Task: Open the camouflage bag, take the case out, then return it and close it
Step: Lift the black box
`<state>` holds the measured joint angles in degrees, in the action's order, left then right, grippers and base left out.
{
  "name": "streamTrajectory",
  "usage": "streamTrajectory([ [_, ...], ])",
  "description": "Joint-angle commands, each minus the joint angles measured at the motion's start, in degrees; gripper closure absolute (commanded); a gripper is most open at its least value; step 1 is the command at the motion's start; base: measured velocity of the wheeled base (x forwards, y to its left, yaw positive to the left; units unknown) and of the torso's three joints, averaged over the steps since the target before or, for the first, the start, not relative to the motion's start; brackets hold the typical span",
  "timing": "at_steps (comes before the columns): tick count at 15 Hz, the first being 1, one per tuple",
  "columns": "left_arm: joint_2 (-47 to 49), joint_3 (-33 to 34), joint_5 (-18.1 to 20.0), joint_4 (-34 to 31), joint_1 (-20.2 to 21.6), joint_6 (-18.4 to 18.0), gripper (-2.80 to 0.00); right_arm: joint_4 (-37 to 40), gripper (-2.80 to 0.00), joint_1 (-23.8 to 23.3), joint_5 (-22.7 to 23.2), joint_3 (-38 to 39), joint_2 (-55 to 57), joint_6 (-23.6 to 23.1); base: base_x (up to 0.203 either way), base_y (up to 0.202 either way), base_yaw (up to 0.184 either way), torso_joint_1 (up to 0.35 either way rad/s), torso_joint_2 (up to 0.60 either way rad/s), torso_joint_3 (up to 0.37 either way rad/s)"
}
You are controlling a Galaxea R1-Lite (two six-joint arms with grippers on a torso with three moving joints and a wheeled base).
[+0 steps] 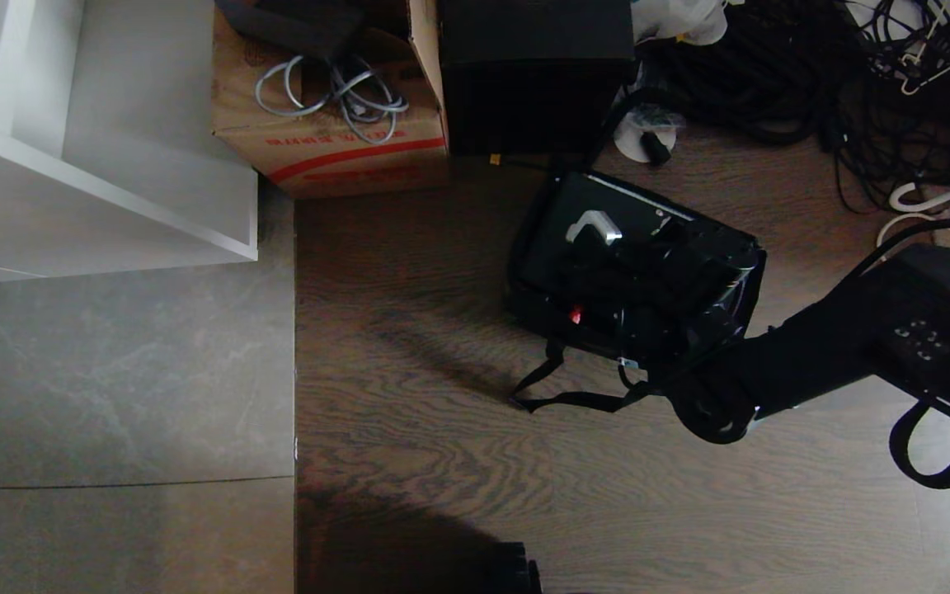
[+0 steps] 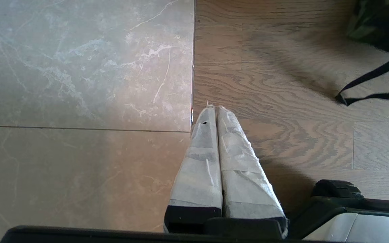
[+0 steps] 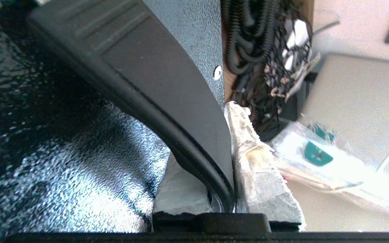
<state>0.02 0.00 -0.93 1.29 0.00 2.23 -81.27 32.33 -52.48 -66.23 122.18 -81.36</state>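
Left wrist view first: left hand point(image 2: 214, 113) parked low over the seam between grey tile floor point(image 2: 79, 84) and brown wood floor point(image 2: 282, 101), taped fingers pressed together, gripping nothing. Further out, thin black shoulder strap point(image 1: 574, 400) lying loose on the wood, leading to green camouflage fabric bag point(image 2: 361, 20). Beyond, right hand point(image 3: 226, 135) reaching in from the right, clamped tight on curved black handle point(image 3: 154, 77) of black rigid rectangular case point(image 1: 574, 256), red knob point(image 1: 576, 314) facing the robot. Case upright at the bag; cannot tell how deep inside. Behind, brown cardboard box point(image 1: 335, 148), taller plain black box point(image 1: 537, 74), tangled black cables point(image 1: 772, 74).
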Motion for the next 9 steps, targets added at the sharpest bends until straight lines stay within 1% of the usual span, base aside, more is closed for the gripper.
streamTrajectory([
  [1,-0.02,0.62,-0.04,0.03,0.0,0.05,0.0,-0.12,0.0,0.26,-0.25,-1.01,-2.87,-0.47,0.0,0.0,0.0,0.0,0.0,0.0],
  [3,-0.02,0.62,-0.04,0.03,0.0,0.05,0.0,0.43,0.0,0.31,-0.26,0.27,-3.53,-0.06,0.0,0.0,0.0,0.0,0.0,0.0],
  [5,-0.02,0.62,-0.04,0.03,0.0,0.05,0.0,0.79,0.0,0.36,-0.27,-0.16,-5.25,1.65,0.0,0.0,0.0,0.0,0.0,0.0],
  [6,-0.02,0.62,-0.04,0.03,0.0,0.05,0.0,2.35,0.0,0.46,-0.45,-0.39,-6.24,2.31,0.0,0.0,0.0,0.0,0.0,0.0],
  [8,-0.02,0.62,-0.04,0.03,0.0,0.05,0.0,3.92,0.0,0.76,-1.1,1.63,-6.41,4.32,0.0,0.0,0.0,0.0,0.0,0.0],
  [9,-0.02,0.62,-0.04,0.03,0.0,0.05,0.0,5.79,0.0,1.02,-1.12,0.92,-7.4,4.75,0.0,0.0,0.0,0.0,0.0,0.0],
])
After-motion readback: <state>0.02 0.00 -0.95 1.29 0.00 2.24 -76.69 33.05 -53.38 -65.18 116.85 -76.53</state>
